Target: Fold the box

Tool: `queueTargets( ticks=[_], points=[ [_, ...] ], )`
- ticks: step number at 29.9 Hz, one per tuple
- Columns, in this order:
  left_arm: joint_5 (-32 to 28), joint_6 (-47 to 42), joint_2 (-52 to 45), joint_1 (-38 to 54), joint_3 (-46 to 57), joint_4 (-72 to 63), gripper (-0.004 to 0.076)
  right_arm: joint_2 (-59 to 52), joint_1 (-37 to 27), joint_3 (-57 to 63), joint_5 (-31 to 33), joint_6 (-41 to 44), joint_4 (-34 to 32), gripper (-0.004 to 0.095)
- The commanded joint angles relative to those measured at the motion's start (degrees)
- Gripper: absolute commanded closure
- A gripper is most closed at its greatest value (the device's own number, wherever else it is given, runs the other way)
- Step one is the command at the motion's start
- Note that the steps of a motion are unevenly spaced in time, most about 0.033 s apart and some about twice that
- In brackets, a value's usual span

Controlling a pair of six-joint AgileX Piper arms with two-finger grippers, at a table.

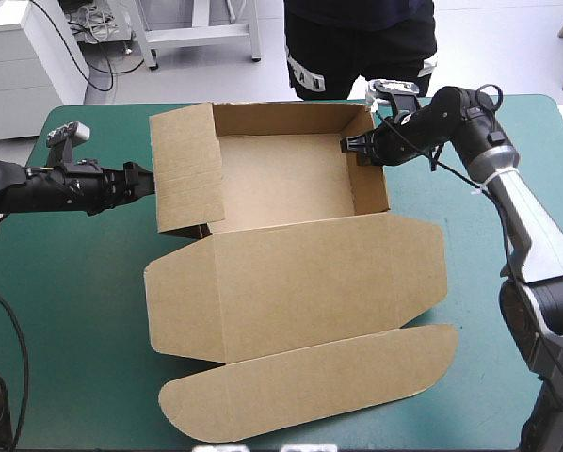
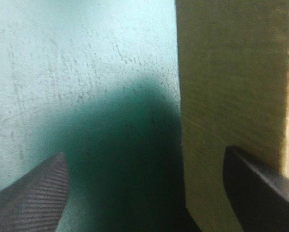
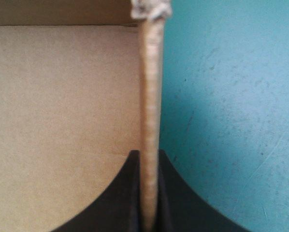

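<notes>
The brown box (image 1: pixel 281 174) sits at the table's middle as an open tray, its back and right walls upright. Its left wall panel (image 1: pixel 183 169) leans outward. The lid (image 1: pixel 300 273) and its rounded tuck flap (image 1: pixel 310 381) lie flat toward the front edge. My left gripper (image 1: pixel 150 181) is at the left panel's outer edge. In the left wrist view it (image 2: pixel 144 154) stands open, the board (image 2: pixel 231 72) between its fingers near one of them. My right gripper (image 1: pixel 357 146) is shut on the top of the right wall (image 3: pixel 149 87), one finger inside the tray.
The teal-green cover (image 1: pixel 74 282) shows on both sides of the box. The tuck flap reaches close to the table's front edge. The right arm stretches from the table's right side (image 1: pixel 536 245) over the far right corner.
</notes>
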Motion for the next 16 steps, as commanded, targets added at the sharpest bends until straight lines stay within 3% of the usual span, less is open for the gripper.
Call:
queueTargets(
  ticks=[1, 16],
  points=[
    [1.2, 1.9, -2.0, -0.2, -1.8, -7.2, 0.0106, -2.4, 1.5, -1.6, -3.8, 1.3, 2.7, 0.0925],
    [7.4, 3.5, -2.0, -0.2, -1.8, -11.0, 0.0106, 1.6, 7.0, -1.7, -7.7, 3.7, 3.3, 0.0925]
  ],
)
